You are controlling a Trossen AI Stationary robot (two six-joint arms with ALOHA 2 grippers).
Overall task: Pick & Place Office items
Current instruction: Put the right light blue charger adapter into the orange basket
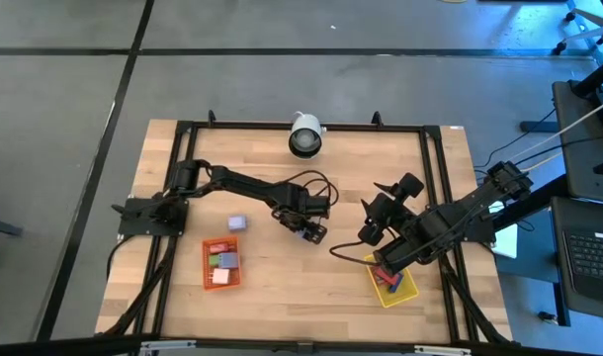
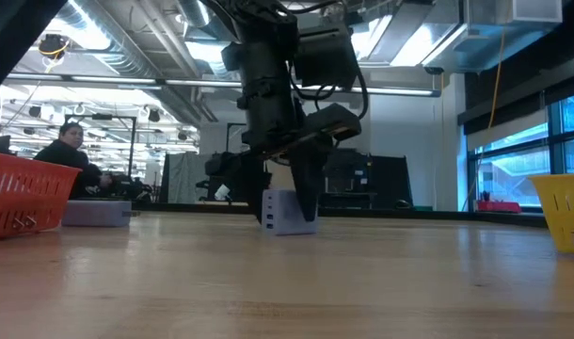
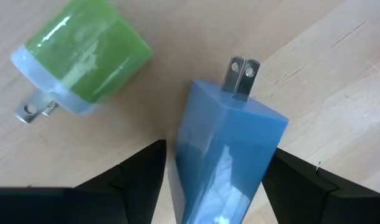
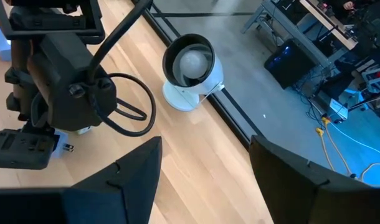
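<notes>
Near the centre of the high view, just right of the middle of the wooden table (image 1: 282,277), a blue blocky plastic plug adapter (image 3: 224,149) with 2 metal prongs lies on the wood between the fingers of the left gripper (image 1: 315,231). The dark fingers (image 3: 137,171) stand apart on either side of the block, close to its flanks but not visibly pressing them, so this reads as a grasp being lined up. Just beside it lies a green rounded plug adapter (image 3: 81,53) with a pale base, tipped on its side, clear of the fingers so only 1 piece gets taken. A lilac block (image 1: 237,223) sits alone further left. Below that, the orange rectangular tray (image 1: 209,265) already holds several coloured pieces, likely the sorting goal. At lower right, the yellow rectangular tray (image 1: 408,292) holds more pieces. The right gripper (image 1: 380,222) waits above it, fingers apart and empty, pointing toward a white round lamp (image 1: 304,134) at the table's upper edge.
</notes>
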